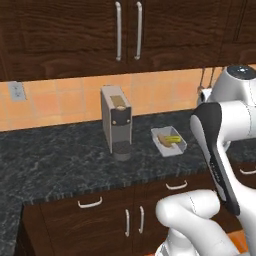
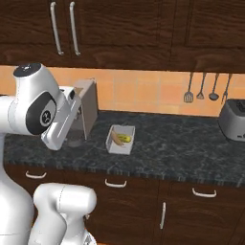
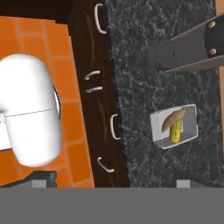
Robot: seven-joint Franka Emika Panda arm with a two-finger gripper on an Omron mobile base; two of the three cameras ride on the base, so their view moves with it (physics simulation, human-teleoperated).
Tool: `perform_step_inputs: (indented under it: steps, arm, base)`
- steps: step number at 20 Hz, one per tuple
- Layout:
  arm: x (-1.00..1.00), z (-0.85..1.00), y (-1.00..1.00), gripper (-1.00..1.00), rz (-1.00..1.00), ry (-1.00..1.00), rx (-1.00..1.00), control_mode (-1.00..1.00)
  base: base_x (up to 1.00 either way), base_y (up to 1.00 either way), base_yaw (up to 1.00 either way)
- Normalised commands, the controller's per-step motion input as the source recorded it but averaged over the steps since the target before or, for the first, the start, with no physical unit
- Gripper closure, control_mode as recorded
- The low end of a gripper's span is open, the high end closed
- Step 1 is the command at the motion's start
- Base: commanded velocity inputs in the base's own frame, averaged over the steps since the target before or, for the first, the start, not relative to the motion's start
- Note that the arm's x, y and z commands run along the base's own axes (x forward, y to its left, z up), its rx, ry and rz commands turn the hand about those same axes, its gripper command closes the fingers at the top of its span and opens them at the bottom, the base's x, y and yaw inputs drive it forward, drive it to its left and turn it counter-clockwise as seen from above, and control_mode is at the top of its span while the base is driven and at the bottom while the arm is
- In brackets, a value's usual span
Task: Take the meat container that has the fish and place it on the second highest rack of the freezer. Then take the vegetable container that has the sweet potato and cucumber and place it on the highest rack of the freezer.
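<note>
One clear container (image 1: 169, 141) w/ veg sits on the dark speckled counter (image 1: 60, 155), roughly mid-depth, nearer the front edge than the tiled back wall. Inside: 2 items, a brown sweet potato (image 3: 172, 120) and a yellow-green cucumber (image 3: 176, 131), lying crossed and touching each other. In the right base view the same container (image 2: 120, 139) is just right of the coffee machine (image 2: 85, 113), apart from it, not touching. In the hand view the container (image 3: 173, 126) is seen from above, set in from the counter's front edge.

Counts: 1 container on the counter, 1 coffee machine (image 1: 116, 121), 1 toaster (image 2: 233, 118) at the far right end of the counter. 4 utensils (image 2: 206, 88) hang on the wall above the toaster side. Upper cabinet doors w/ 2 long vertical handles (image 1: 128, 31). Lower cabinets under the front edge carry curved drawer pulls (image 1: 90, 203) and a pair of vertical door handles (image 1: 134, 220).

Gripper (image 3: 111, 183): just the two dark fingertips (image 3: 41, 179) show at the bottom of the hand view, set wide apart, nothing between them. It's raised over the floor/cabinet front, well apart from the container, looking down.
</note>
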Motion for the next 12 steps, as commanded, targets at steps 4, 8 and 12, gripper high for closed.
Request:
perform_step_inputs:
  steps: [4,8,12]
  arm:
    - [0.00,0.00,0.00,-1.00,0.00,0.00,0.00,1.00]
    - [0.00,0.00,0.00,-1.00,0.00,0.00,0.00,1.00]
    - [0.24,-0.54,-0.79,-1.00,0.12,0.00,0.08,-1.00]
  base:
    - [0.56,0.07,0.00]
    - [0.20,-0.05,0.04]
    - [0.00,0.00,0.00]
